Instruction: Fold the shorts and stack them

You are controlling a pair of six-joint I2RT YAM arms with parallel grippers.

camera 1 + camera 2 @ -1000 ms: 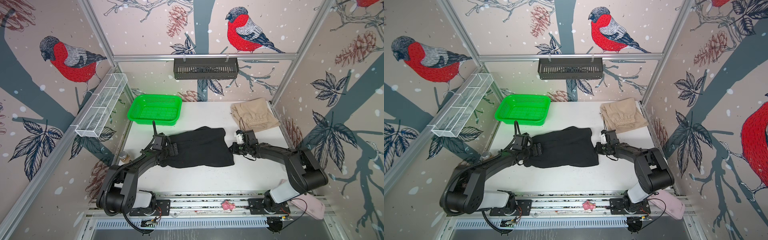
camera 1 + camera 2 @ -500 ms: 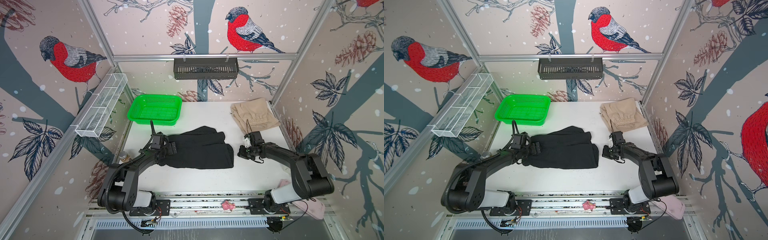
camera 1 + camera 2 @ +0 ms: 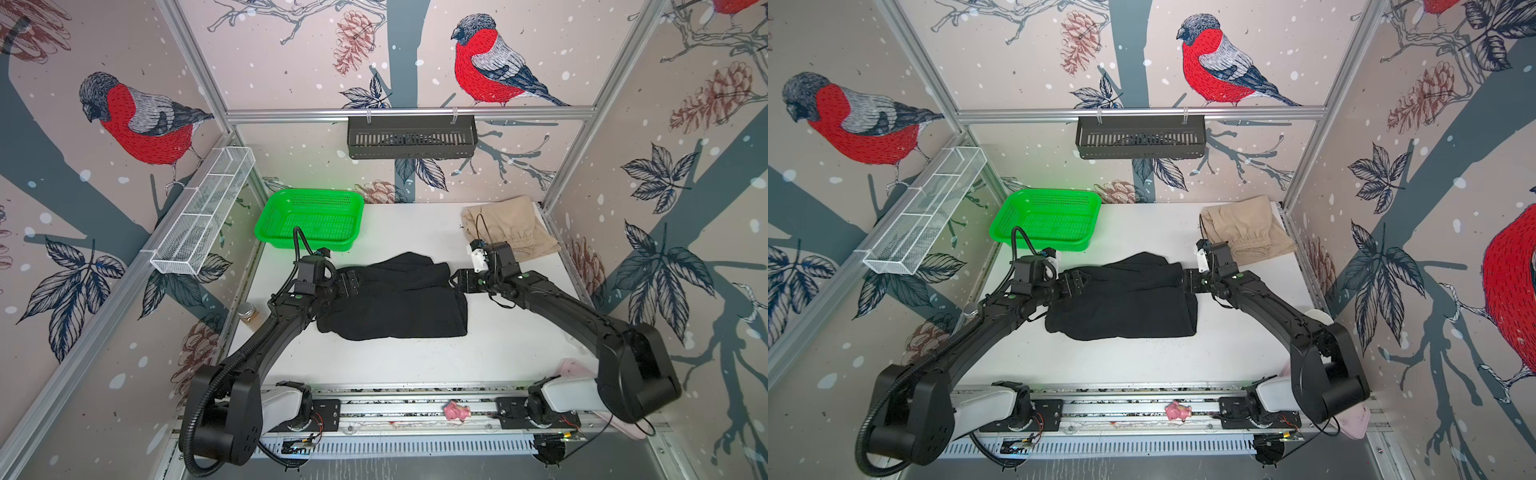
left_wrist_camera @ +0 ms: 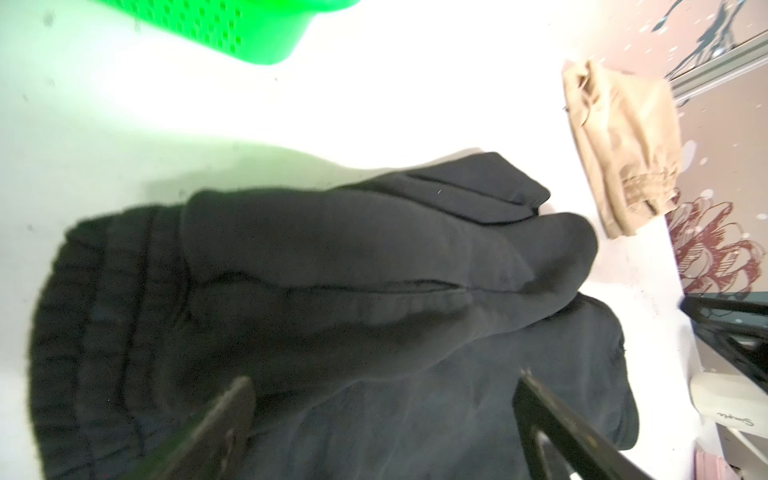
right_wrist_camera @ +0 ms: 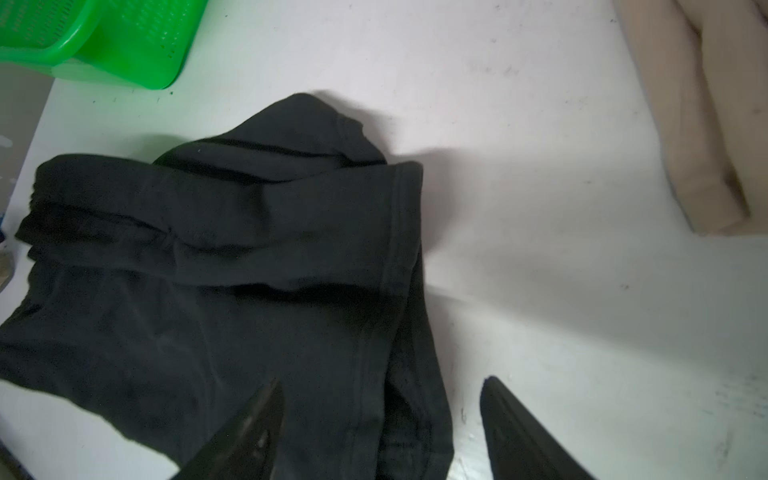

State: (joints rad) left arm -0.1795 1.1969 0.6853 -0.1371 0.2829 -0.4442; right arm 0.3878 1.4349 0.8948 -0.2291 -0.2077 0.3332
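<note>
Black shorts (image 3: 395,305) lie folded mid-table; beige shorts (image 3: 509,226) lie folded in the far right corner.

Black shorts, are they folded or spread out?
Folded. The black shorts lie doubled over, one layer on another; wrist views show stacked edges.

Bullfinch-and-pinecone wallpaper walls (image 3: 291,62), aluminium frame (image 3: 407,112), white tabletop (image 3: 407,224), black slotted shelf (image 3: 411,139), white wire rack (image 3: 203,212).

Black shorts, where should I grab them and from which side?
Probably the doubled hem at the right end of the black shorts, approached low from the right: the folded layers end there, slightly offset, and the open right pincer faces that edge.
</note>
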